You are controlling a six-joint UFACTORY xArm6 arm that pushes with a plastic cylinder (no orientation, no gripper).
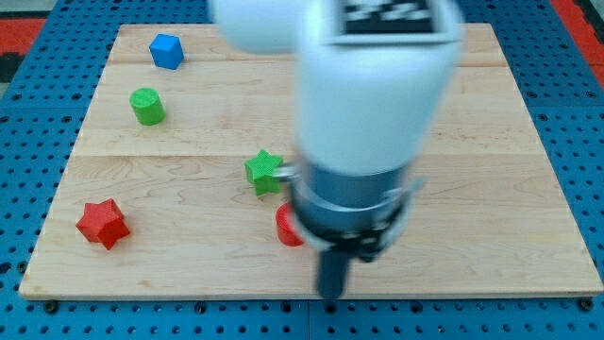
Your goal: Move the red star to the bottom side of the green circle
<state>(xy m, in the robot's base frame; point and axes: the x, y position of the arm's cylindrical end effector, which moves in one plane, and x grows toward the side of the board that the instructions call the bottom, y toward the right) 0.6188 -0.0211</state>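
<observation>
Five blocks sit on my wooden board (510,142). The red star (102,223) lies at about six o'clock from the green circle (147,106), though well apart, so it needs nudging toward twelve. My tip (330,293) is a bare rod gripping nothing, far off toward three o'clock, just beyond a half-hidden red block (286,227) and the green star (263,172). The blue cube (166,50) sits clear.
</observation>
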